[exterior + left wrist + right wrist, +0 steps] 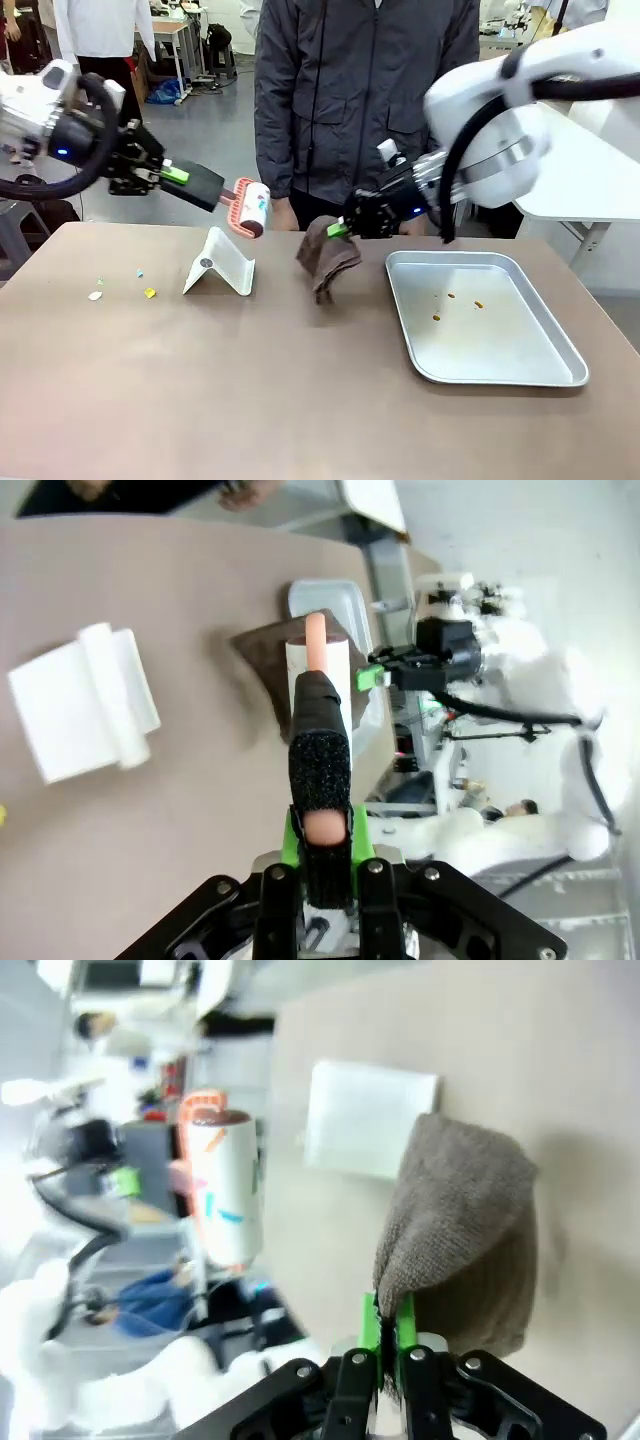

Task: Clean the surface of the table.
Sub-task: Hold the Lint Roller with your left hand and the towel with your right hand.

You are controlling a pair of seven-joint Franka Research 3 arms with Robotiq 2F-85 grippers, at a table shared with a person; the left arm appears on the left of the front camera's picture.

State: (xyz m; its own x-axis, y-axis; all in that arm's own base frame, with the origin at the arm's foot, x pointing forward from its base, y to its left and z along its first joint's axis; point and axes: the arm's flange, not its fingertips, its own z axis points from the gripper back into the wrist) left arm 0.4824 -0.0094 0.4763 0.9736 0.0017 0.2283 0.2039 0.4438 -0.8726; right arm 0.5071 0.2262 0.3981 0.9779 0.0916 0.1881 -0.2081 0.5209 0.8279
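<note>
The brownish table [300,400] carries a few small coloured scraps [148,293] near its left side. My left gripper [172,174] is shut on the black handle of a lint roller [250,207], held in the air over the table's far edge; the handle [320,760] runs straight out from its fingers. My right gripper [340,228] is shut on a brown cloth [326,258], whose lower end hangs in the air above the table. In the right wrist view the cloth [460,1220] hangs from the closed green pads [388,1325].
A folded white stand [220,263] sits on the table between the scraps and the cloth. A silver tray [520,375] with a few crumbs lies at the right. A person in a dark jacket [340,90] stands at the far edge.
</note>
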